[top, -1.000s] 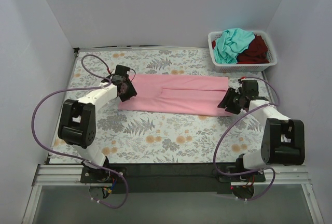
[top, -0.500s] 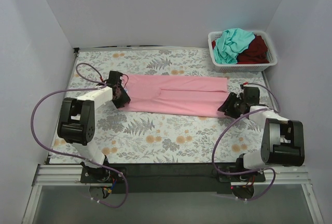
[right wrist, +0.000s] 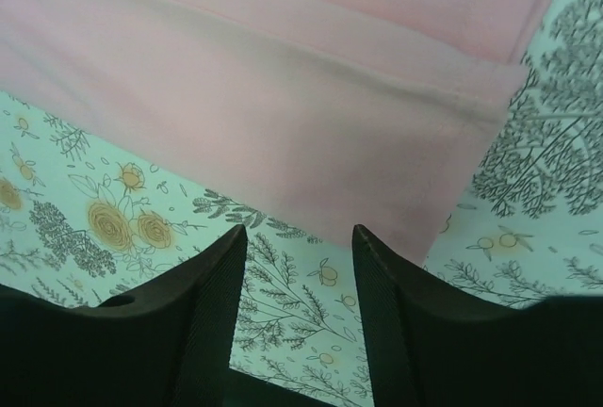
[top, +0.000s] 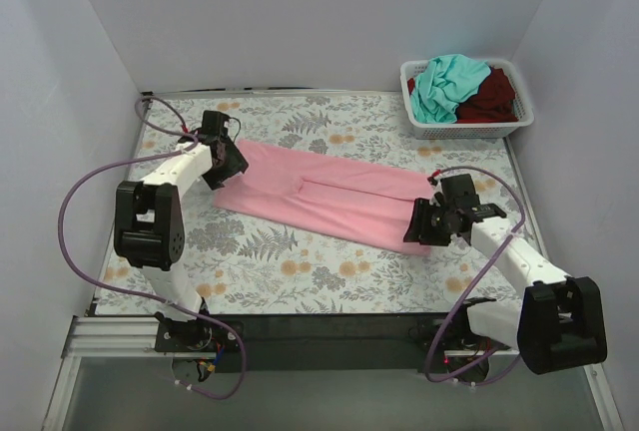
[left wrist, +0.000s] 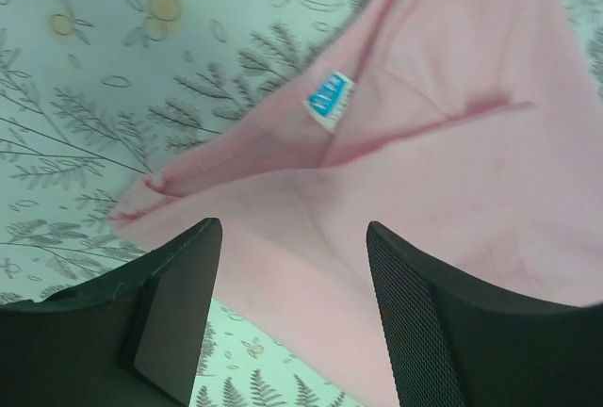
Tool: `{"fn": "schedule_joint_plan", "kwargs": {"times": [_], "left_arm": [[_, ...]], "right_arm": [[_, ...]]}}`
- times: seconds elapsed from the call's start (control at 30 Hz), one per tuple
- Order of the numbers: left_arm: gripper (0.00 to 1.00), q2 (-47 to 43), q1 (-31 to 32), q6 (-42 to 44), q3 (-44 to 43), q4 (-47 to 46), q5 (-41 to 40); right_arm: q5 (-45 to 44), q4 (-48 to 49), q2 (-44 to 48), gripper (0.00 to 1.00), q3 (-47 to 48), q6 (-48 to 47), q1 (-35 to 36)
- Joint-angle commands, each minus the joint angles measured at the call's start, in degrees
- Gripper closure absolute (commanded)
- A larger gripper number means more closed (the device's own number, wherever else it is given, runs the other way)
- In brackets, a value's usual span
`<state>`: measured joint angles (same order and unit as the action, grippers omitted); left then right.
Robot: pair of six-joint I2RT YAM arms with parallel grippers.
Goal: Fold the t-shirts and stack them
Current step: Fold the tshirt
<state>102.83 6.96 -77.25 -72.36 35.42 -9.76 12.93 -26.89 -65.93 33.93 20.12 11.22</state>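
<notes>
long-folded light pink cotton t-shirt (top: 324, 197) lies slanted on the floral-print surface (top: 300, 263). left fingers (left wrist: 179, 303) stand apart over its collar end, right fingers (right wrist: 193, 317) apart at its hem corner, neither clamping cloth.

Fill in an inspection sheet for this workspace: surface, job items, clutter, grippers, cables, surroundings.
Surface: floral-print tablecloth, flat.
Job's things: light pink cotton t-shirt folded into a long strip across the cloth, blue neck label at its left end; teal t-shirt and dark red t-shirt bunched in white slatted plastic basket, far right corner.
Clutter: nothing seen.
Grippers: left gripper open over the neck end; right gripper open at the hem end.
Cables: purple cables loop beside each arm.
Surroundings: plain pale walls.
</notes>
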Motion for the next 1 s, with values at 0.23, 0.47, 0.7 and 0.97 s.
{"fn": "schedule_joint_plan", "kwargs": {"times": [0.23,0.47,0.7,0.97], "left_arm": [[0.47,-3.0,10.1,-6.0,-2.5,3.6,-0.4],[0.54,4.6,10.4,-6.2,-6.4,3.4,-0.9],[0.55,12.0,10.3,-5.5,-11.0,4.7,-2.0],[0.48,22.5,10.4,-0.5,-21.7,7.6,-1.7]], "right_arm": [[-15.6,-1.5,-12.1,0.50,17.0,-10.2,13.2],[-18.6,-1.1,-18.9,0.51,19.1,-11.1,18.3],[-19.4,-1.9,-23.3,0.50,15.4,-10.5,22.1],[-8.8,-8.3,-25.1,0.49,14.2,-5.3,32.7]]}}
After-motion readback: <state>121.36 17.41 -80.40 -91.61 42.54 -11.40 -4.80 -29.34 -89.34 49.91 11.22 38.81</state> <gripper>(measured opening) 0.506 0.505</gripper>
